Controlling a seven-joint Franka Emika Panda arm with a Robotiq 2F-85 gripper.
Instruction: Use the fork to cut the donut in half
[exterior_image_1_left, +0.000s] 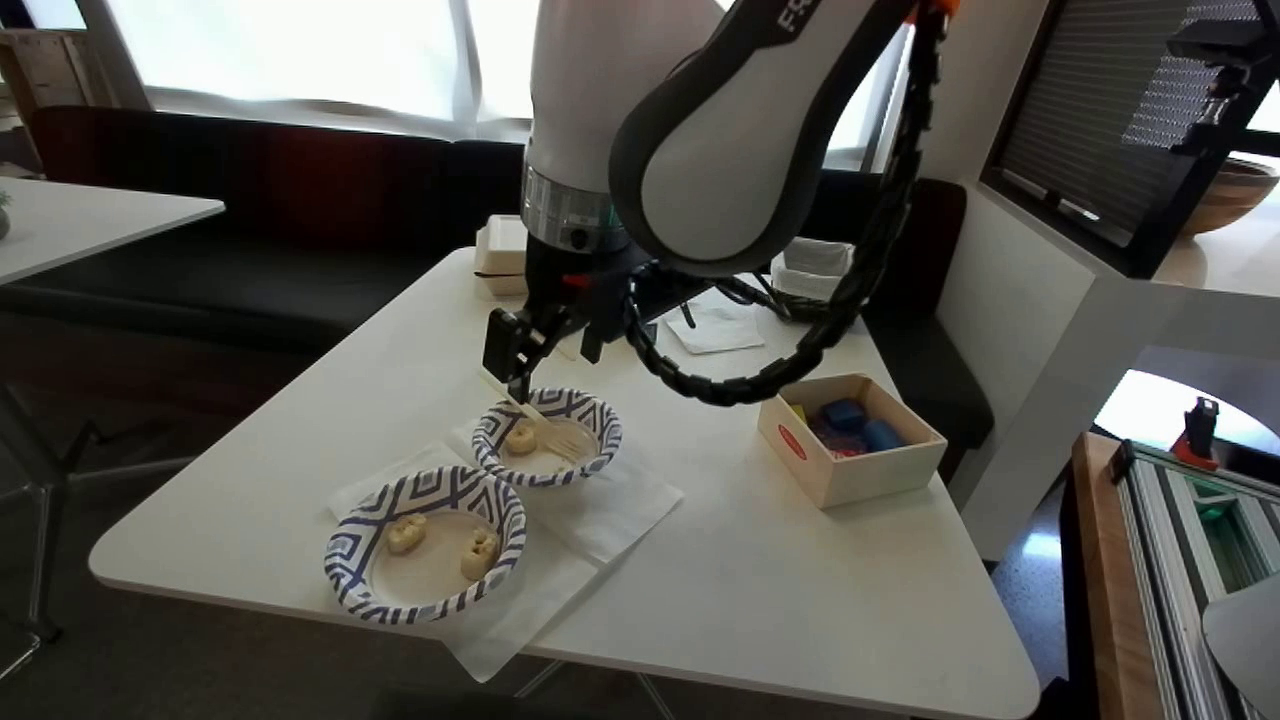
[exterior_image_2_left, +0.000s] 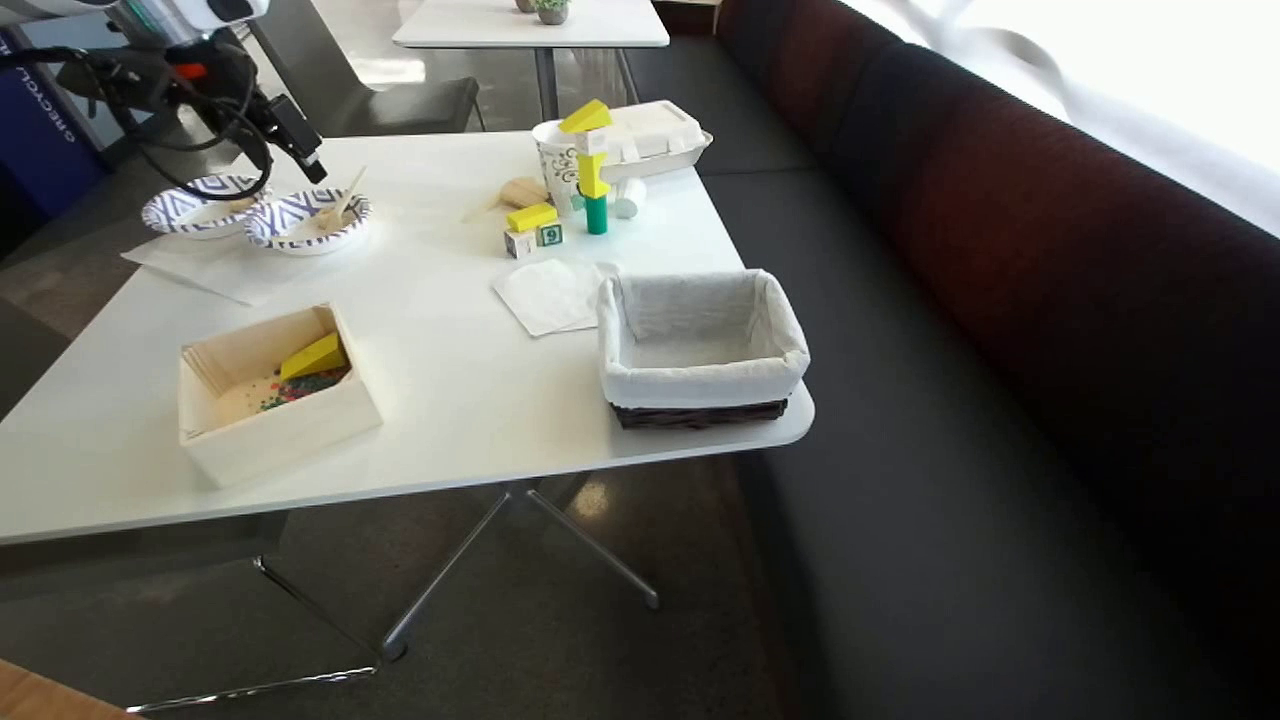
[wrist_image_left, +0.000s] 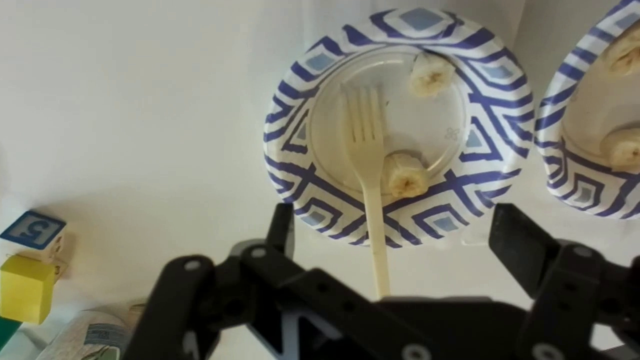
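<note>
The fork (wrist_image_left: 371, 187), likely light and bendy, is best grasped mid-handle by the gripper (wrist_image_left: 397, 237), whose empty jaws are spread wide

In an exterior view we see a fork (exterior_image_1_left: 562, 438) and a banana piece (exterior_image_1_left: 521, 437) in the farther bowl (exterior_image_1_left: 607, 428), two others (exterior_image_1_left: 406, 534) in the nearer bowl (exterior_image_1_left: 345, 560), a box (exterior_image_1_left: 885, 477) on the table (exterior_image_1_left: 800, 590), and the gripper (exterior_image_1_left: 555, 369) near the fork, jaws apart.
</note>
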